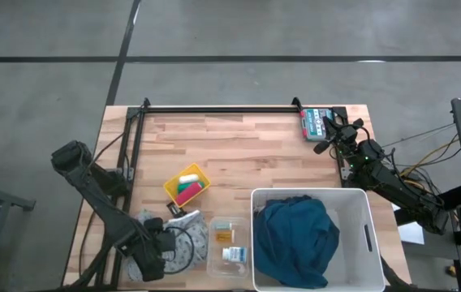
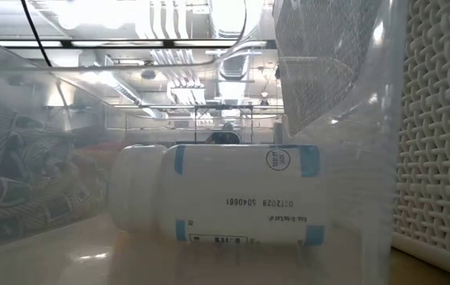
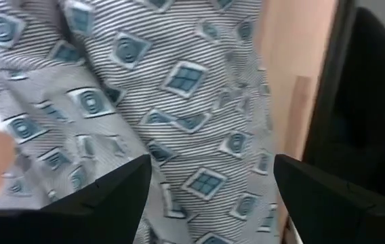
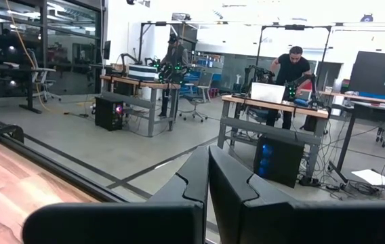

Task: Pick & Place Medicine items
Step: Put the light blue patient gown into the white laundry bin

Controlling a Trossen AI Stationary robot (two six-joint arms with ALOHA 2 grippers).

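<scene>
In the clear plastic tray (image 1: 229, 243) at six o'clock, the small white bottle with blue print (image 1: 234, 255) lies beside the small orange-amber bottle (image 1: 224, 235); upside-down digits read 5040681. The left gripper (image 3: 209, 193), fingers spread, hovers over striped grey cloth (image 3: 179, 102) at seven o'clock. The right gripper (image 4: 208, 177), pressed together, waits at two o'clock

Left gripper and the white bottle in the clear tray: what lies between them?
In the high view, the patterned grey cloth lies between the left gripper and the clear tray holding the white bottle.
</scene>
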